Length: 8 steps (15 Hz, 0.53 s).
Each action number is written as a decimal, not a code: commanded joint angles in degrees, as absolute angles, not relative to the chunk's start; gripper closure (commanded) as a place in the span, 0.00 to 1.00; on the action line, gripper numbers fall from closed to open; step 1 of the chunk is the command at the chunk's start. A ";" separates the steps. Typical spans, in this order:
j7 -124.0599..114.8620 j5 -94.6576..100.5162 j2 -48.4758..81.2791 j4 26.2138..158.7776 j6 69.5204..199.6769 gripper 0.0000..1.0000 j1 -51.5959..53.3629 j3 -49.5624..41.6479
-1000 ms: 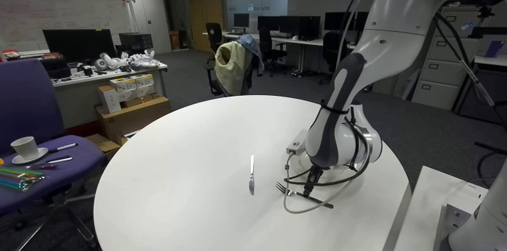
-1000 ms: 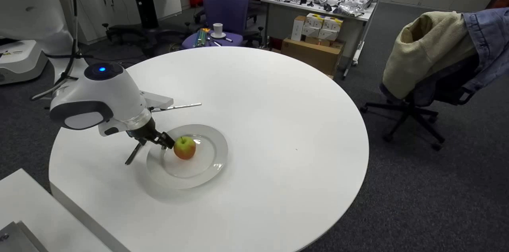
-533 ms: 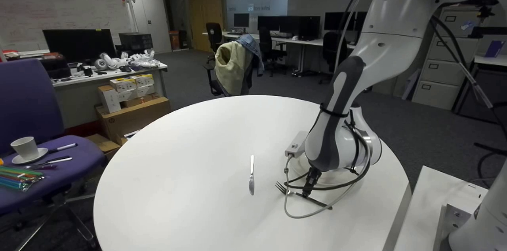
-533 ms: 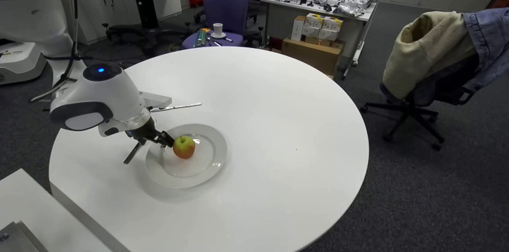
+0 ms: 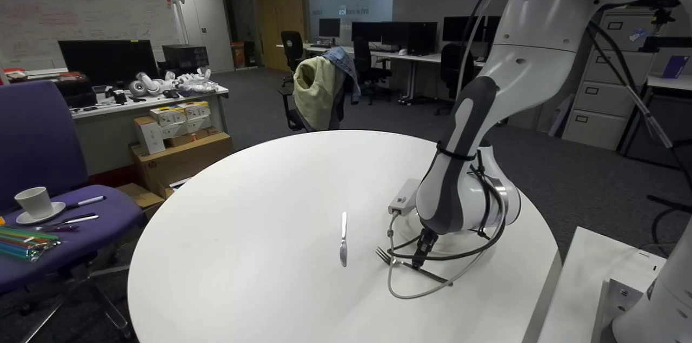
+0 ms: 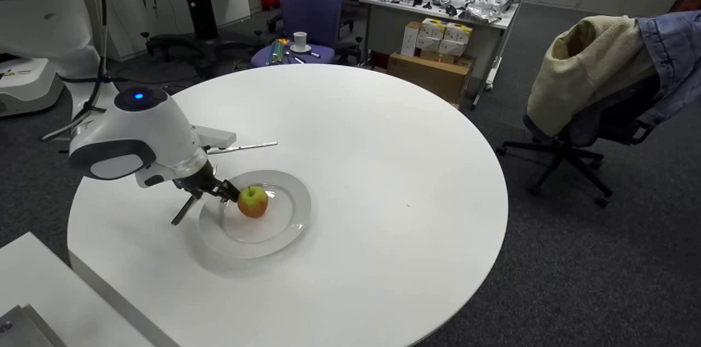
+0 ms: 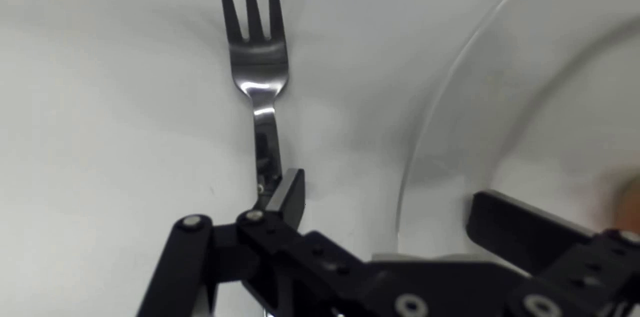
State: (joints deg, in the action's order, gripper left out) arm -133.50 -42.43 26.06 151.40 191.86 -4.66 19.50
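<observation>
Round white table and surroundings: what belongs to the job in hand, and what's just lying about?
Likely in the job:
claw, open
plate, its edge between the jaws
apple, on the plate
possibly fork, close by

Apparently just lying about:
knife
cup and saucer, on a purple chair

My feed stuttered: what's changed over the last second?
The plate and apple have slid slightly leftward in an exterior view; the fork edged slightly too. The arm shifted a little. The tool stands open, holding nothing. The knife stayed put.
</observation>
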 commanded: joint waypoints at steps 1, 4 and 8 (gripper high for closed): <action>-132.99 -41.29 27.18 151.31 193.63 0.24 -6.37 20.71; -133.04 -41.30 27.13 151.38 193.68 0.10 -6.54 20.83; -133.06 -41.42 26.96 151.51 193.78 0.00 -6.38 20.64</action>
